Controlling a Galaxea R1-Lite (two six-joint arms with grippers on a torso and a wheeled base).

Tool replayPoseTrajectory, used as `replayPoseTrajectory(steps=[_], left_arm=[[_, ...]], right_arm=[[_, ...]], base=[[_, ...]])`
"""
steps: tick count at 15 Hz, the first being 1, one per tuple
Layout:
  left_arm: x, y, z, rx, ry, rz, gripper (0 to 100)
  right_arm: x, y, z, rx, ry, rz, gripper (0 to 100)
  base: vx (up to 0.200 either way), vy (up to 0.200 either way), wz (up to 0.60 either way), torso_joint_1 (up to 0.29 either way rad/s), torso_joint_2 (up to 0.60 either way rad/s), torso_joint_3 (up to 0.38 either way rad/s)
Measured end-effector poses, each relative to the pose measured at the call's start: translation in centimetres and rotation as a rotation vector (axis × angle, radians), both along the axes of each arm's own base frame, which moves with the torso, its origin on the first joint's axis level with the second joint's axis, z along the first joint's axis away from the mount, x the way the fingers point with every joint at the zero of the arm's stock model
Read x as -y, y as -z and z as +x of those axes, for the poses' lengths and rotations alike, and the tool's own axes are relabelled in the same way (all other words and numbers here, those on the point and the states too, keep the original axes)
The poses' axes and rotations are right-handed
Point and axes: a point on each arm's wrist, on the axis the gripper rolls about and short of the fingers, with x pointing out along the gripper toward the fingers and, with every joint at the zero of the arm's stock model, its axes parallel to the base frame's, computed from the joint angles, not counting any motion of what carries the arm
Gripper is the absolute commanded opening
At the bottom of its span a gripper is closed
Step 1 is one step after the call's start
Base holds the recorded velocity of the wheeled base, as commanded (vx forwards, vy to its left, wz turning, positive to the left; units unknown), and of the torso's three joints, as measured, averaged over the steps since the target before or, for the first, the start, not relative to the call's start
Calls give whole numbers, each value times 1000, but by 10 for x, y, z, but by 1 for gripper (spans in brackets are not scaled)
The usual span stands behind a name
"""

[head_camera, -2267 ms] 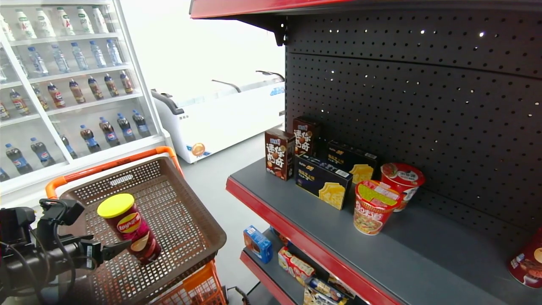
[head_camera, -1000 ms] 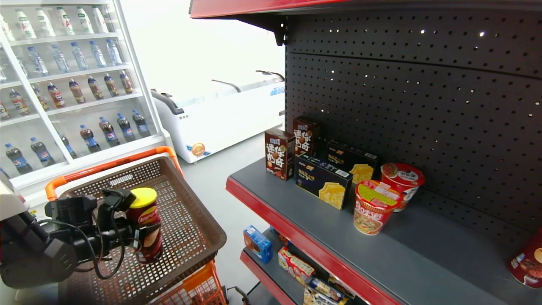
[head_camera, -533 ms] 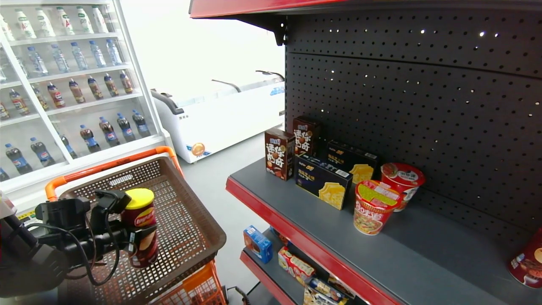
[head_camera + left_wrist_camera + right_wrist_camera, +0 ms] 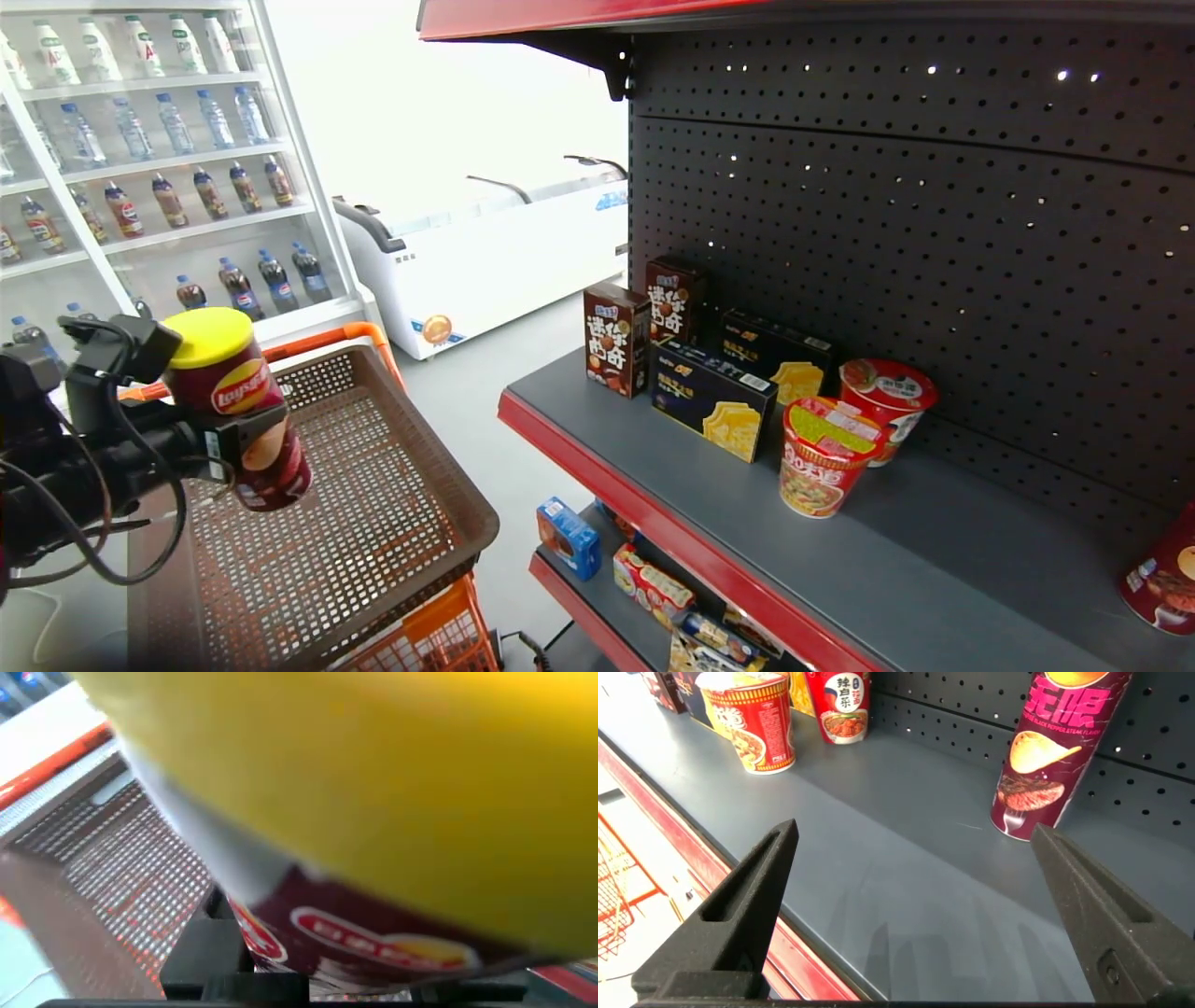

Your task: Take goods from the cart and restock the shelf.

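Grey shelf (image 4: 906,896) lies under your right gripper (image 4: 915,831), fingers spread wide; at 9 o'clock, your left gripper (image 4: 238,434) fingers clench the chip can (image 4: 224,373) above the cart (image 4: 392,504).

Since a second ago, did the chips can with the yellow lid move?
Yes. The chips can, held in the left gripper, has risen and gone left: its lid now sits above the cart's orange handle, not below it.
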Motion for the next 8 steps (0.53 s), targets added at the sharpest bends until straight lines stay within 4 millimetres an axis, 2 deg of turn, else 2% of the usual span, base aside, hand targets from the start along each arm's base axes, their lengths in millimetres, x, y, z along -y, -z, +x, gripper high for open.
replayPoseTrajectory(steps=[2,5,8], left_arm=[[8,-23,-30,-13,-36,1,0],[24,-47,-89,-3,-67,-11,0],[41,-48,-140,53,-82,-94,0]], right_arm=[[0,0,0,0,0,0,100],[0,0,0,0,0,0,100],[0,0,0,0,0,0,100]], base=[[0,0,0,0,0,0],[0,0,0,0,0,0],[0,0,0,0,0,0]])
